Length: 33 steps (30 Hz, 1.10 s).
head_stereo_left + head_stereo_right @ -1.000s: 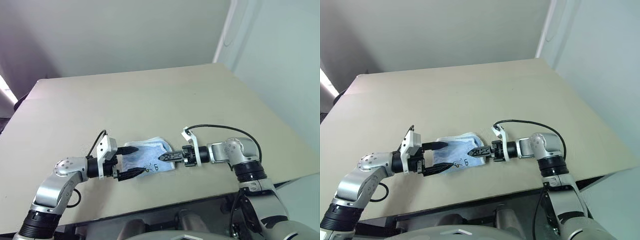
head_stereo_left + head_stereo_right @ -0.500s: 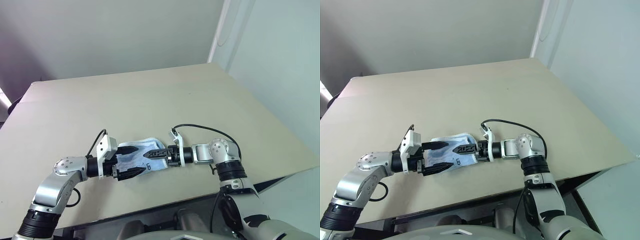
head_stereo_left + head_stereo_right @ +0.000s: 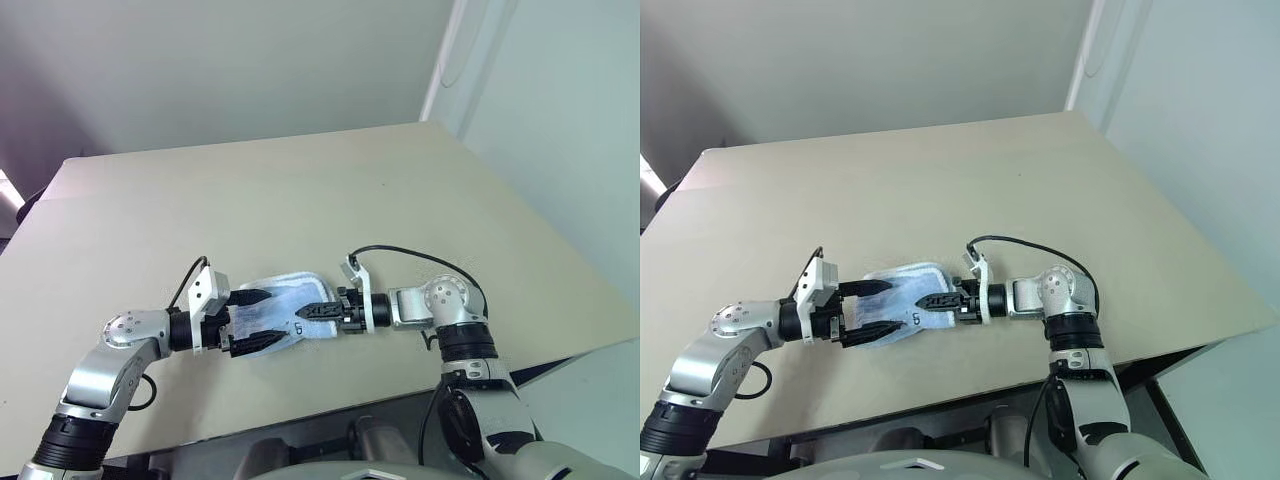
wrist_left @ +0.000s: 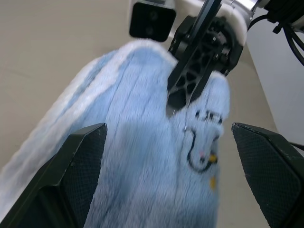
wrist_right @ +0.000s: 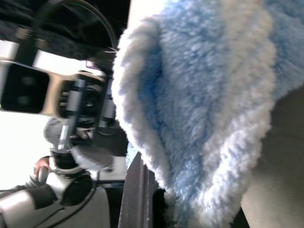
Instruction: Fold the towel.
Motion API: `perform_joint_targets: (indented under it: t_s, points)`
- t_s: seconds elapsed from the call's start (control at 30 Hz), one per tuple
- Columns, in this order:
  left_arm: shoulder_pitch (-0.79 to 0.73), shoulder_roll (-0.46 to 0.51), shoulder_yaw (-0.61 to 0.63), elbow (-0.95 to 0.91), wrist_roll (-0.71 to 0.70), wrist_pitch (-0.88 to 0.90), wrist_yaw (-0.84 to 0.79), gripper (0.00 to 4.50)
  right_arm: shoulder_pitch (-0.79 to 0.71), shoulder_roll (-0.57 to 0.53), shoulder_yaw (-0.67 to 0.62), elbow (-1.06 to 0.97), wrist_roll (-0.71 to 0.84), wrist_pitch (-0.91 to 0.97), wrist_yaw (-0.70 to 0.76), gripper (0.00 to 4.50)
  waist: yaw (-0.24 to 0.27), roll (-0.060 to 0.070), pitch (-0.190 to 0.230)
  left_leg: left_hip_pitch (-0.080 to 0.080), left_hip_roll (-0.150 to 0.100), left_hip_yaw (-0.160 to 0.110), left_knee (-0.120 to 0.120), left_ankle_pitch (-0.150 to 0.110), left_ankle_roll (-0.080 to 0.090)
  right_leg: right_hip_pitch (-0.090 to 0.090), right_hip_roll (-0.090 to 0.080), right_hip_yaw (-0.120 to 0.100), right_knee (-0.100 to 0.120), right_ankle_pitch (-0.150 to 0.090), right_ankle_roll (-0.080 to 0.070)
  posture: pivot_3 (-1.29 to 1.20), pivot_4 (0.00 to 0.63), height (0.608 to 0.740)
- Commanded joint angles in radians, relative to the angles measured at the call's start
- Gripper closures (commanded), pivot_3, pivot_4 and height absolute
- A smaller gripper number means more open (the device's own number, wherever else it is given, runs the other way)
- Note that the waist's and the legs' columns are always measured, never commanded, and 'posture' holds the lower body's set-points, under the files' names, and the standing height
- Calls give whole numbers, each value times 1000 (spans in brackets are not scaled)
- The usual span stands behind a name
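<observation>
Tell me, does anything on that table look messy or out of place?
Only the towel: it lies rumpled and bunched between both tools, its white hem curled up. The right tool is shut on its edge; the left tool stands open around it.

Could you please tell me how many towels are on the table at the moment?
1. The light blue towel lies near the front edge of the table, between the left gripper and the right gripper, which is shut on its edge. Nothing suggests another one hidden.
</observation>
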<state>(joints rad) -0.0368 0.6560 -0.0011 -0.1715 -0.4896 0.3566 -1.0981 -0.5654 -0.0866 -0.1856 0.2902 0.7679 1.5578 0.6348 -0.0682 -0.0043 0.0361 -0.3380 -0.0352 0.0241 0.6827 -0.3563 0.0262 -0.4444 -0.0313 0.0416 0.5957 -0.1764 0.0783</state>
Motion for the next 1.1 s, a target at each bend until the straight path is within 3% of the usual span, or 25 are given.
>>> perform_joint_targets:
  t_s: [0.03, 0.17, 0.4, 0.53, 0.63, 0.73, 1.1]
  points:
    - [-21, 9, 34, 9, -2, -25, -2, 32, -41, -13, -111, -77, 92, 38, 17, 4479, 1, 0, 0, 0, 0, 0, 0, 0, 0, 0, 0, 0, 0, 0, 0, 0, 0, 740]
    - [-31, 6, 40, 28, 1, -34, -2, 32, -92, -63, -232, -75, 130, 21, -1, 4479, 1, 0, 0, 0, 0, 0, 0, 0, 0, 0, 0, 0, 0, 0, 0, 0, 0, 740]
    - [-55, 6, 40, 68, 5, -50, -11, 32, -193, -275, -399, 68, 95, -131, -50, 4479, 3, 1, 0, 0, 0, 0, -1, 0, 0, 0, 0, 0, -1, 0, 0, 0, 0, 740]
    - [-84, 4, 47, 92, 0, -55, -17, 32, -175, -337, -394, 136, 48, -241, -74, 4479, -2, 1, 1, -1, 0, 0, -1, 0, 0, 0, 0, 0, -2, 0, 0, 0, 0, 740]
    - [-133, 13, 76, 134, -2, -58, -7, 32, -127, -334, -345, 235, -65, -425, -114, 4479, -2, 0, 0, 0, 0, 1, -1, 0, 0, 2, 1, 1, -1, 0, 0, 0, 0, 740]
    - [-149, 28, 85, 165, 16, -75, -15, 32, -121, -318, -345, 318, -94, -493, -144, 4479, -3, 1, 1, 0, 0, 2, -1, 0, 1, 3, 2, 1, -1, 0, 0, 0, 0, 740]
    - [-145, 43, 128, 168, 9, -73, -8, 32, -98, -308, -306, 424, -147, -523, -193, 4479, -1, -1, -1, 0, 0, 2, -1, 0, 1, 3, 1, 2, -1, 0, 1, 0, 0, 740]
